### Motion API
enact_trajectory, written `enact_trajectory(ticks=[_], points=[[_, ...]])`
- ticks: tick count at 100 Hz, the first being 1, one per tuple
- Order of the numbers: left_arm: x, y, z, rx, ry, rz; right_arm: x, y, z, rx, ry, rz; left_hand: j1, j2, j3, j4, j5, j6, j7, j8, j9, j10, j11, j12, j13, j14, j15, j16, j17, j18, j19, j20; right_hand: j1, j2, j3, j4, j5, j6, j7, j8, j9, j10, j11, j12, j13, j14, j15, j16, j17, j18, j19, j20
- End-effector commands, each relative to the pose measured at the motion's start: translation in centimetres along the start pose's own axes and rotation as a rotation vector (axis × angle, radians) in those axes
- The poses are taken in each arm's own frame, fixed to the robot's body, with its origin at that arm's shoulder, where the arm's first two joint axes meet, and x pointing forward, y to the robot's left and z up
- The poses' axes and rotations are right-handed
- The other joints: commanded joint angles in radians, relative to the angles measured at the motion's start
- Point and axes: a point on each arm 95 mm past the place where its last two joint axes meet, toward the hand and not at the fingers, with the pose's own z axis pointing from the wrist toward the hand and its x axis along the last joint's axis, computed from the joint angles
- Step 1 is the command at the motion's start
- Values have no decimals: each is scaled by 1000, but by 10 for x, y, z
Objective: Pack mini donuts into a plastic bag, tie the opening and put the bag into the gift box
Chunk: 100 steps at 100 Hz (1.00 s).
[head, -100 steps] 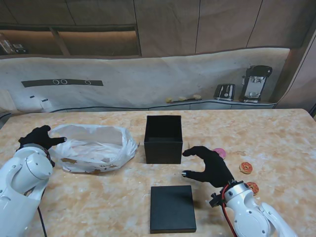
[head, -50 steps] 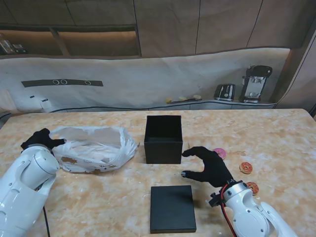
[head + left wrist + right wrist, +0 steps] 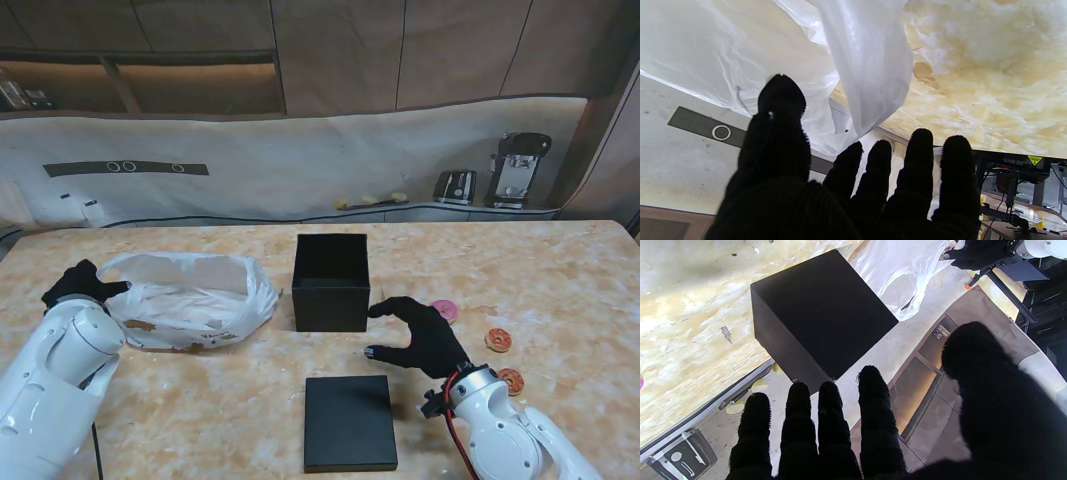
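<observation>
Left hand (image 3: 78, 283) settling at bag.
Fingers spread, gripping nothing, edging beside the plastic bag (image 3: 190, 298); donuts (image 3: 497, 340) awaiting packing.

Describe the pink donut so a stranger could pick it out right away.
Start at the open black gift box mid-table, then look right, just past the right hand. The pink donut lies there flat on the table, the only pink one; its two neighbours are orange-brown.

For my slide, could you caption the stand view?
Right hand open beside gift box; left hand at plastic bag.
</observation>
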Motion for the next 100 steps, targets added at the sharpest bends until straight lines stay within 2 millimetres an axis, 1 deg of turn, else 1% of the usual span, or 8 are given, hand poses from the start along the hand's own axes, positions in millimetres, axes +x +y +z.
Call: enact_trajectory(ticks=[1, 28, 39, 52, 57, 66, 86, 100], points=[[4, -2, -4, -6, 18, 13, 0, -5, -2, 20, -2, 3, 17, -14, 1, 13, -21, 25, 23, 12, 22, 18, 9, 9, 43, 19, 31, 19, 16, 22, 26, 25, -30, 10, 3, 20, 3, -15, -3, -2, -20, -11, -2, 6, -9, -32, -5, -12, -15, -2, -18, 11], [3, 6, -2, -48, -75, -38, 1, -5, -2, 19, -5, 7, 74, -49, 38, 22, 62, 63, 16, -12, 110, 74, 26, 0, 145, 61, 71, 27, 131, 74, 88, 51, -30, 10, 4, 19, 3, -13, -3, -2, -18, -11, -2, 6, -9, -30, -4, -12, -16, -1, -21, 13], [4, 13, 1, -44, -95, -70, 0, -4, -2, 18, -7, 3, -1, -126, 367, 4, 104, 68, 91, 2, 184, 83, 66, -6, 231, 63, 117, 23, 221, 85, 141, 72, -31, 11, 5, 19, 3, -14, -4, -2, -19, -10, -2, 6, -8, -31, -4, -11, -16, -2, -22, 14], [7, 20, 5, -35, -104, -166, 0, -3, -3, 21, -9, 0, 58, -164, 604, -8, 241, 43, 236, 26, 386, 65, 123, 49, 421, 42, 209, 37, 350, 113, 209, 73, -33, 15, 6, 19, 2, -14, -5, -3, -18, -12, -2, 6, -8, -30, -4, -11, -16, -2, -23, 15], [9, 21, 4, -30, -111, -208, 0, -3, -3, 22, -8, 1, 120, -217, 666, -38, 285, 27, 309, -7, 502, 54, 54, 143, 498, 34, 251, 42, 413, 123, 250, 61, -34, 15, 7, 19, 2, -15, -5, -3, -18, -12, -2, 6, -7, -31, -4, -11, -15, -1, -23, 15], [10, 22, 2, 20, -90, -223, 0, -2, -3, 23, -2, 0, 182, -256, 772, -42, 338, 0, 410, -42, 672, 29, -51, 236, 609, 9, 320, 62, 523, 128, 336, 49, -37, 18, 9, 19, 2, -15, -5, -3, -18, -12, -2, 6, -5, -31, -4, -11, -15, -2, -23, 16], [13, 15, -13, 43, -30, -250, 2, -3, -5, 18, 3, 10, 170, -286, 892, -32, 435, -77, 521, -39, 765, 15, 24, 334, 719, -11, 483, 146, 649, 144, 508, 56, -50, 40, 30, 20, 3, -15, -5, -3, -19, -13, -3, 5, -5, -30, -4, -11, -15, -2, -25, 18], [15, 5, -27, 63, 16, -255, 3, -4, -7, 10, 5, 19, 78, -383, 1092, -50, 468, -79, 587, 29, 823, 27, 115, 413, 793, -35, 617, 193, 723, 166, 635, 76, -59, 49, 57, 18, 5, -13, -6, -3, -15, -12, -3, 6, -2, -30, -3, -11, -16, -2, -26, 19]])
